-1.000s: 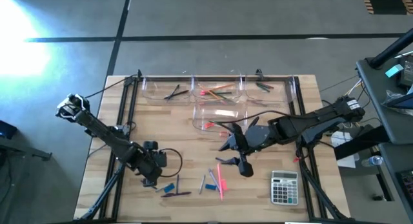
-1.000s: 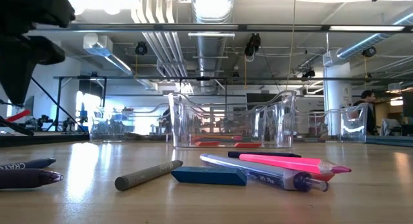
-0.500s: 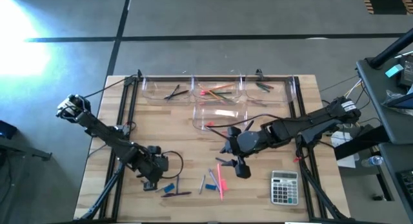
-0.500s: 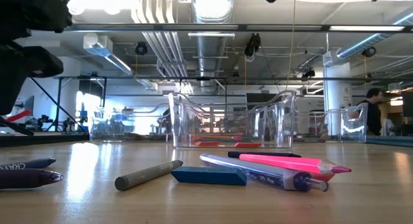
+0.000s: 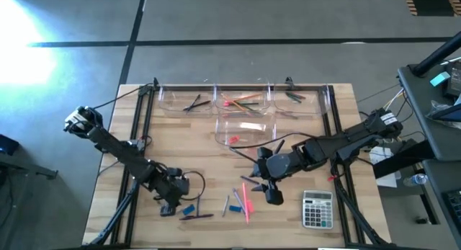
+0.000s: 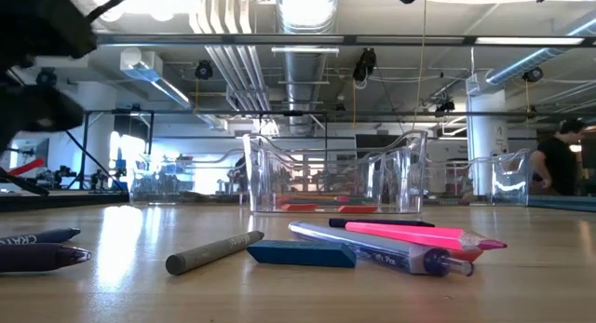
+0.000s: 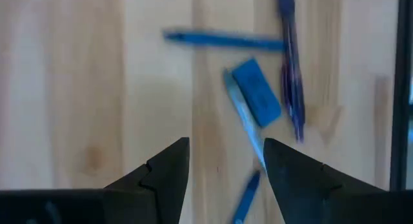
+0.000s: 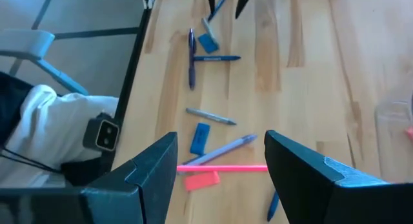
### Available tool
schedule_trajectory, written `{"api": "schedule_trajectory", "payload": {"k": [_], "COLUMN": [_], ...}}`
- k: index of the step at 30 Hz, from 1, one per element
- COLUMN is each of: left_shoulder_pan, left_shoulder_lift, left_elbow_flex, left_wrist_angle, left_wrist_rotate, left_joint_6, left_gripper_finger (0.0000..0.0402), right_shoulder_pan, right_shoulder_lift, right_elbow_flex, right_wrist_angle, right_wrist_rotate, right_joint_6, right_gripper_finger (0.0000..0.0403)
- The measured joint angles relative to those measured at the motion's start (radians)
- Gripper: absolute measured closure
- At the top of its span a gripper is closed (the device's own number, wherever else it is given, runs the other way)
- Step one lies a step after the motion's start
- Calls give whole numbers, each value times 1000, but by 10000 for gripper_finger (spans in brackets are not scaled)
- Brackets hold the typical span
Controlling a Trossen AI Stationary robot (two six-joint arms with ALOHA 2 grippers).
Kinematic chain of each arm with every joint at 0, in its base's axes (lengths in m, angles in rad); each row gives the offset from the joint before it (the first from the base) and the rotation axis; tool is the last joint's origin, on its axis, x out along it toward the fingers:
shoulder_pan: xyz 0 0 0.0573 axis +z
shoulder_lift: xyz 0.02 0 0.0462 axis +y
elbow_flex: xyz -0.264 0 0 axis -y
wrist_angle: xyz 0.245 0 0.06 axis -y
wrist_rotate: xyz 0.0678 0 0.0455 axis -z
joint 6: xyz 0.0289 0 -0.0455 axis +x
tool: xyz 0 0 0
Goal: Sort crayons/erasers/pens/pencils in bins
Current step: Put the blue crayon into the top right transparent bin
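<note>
Left end effector [image 7: 226, 164], open, just short of blue eraser [image 7: 257, 92].

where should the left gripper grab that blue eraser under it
Across the short sides of the blue eraser, from above with the open left gripper. It lies flat and slanted on the table, one long edge against a pale blue stick and a purple pen close by the other.

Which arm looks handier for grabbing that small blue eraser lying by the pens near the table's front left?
The left, probably. The left gripper, jaws open, hangs right beside that blue eraser, which shows in its wrist view. The right gripper is over the pink pencil group, farther away.
</note>
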State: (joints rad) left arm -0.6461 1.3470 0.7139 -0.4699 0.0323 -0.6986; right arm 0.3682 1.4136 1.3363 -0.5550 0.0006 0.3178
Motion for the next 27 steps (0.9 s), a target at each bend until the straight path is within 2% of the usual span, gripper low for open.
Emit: {"api": "schedule_trajectory", "payload": {"k": [11, 17, 23, 27], "left_shoulder_pan": [-94, -148, -180, -197], "left_shoulder_lift": [157, 177, 186, 232], "left_elbow_flex": [54, 126, 136, 131], "left_wrist_angle": [-62, -165, -202, -196], "left_wrist_rotate": [20, 11, -69, -26], "left_joint_6": [-1, -89, -207, -264], "left_gripper_finger": [217, 217, 217, 217], "right_shoulder_pan": [28, 27, 27, 27], "right_shoulder_lift": [0, 0, 0, 0], "right_elbow_flex": [-4, -4, -4, -4], "right_wrist_angle": [-2, -9, -22, -39], "right_wrist_rotate": [9, 11, 10, 10], "right_joint_6": [23, -26, -116, -182], "right_gripper_finger": [184, 184, 184, 184]}}
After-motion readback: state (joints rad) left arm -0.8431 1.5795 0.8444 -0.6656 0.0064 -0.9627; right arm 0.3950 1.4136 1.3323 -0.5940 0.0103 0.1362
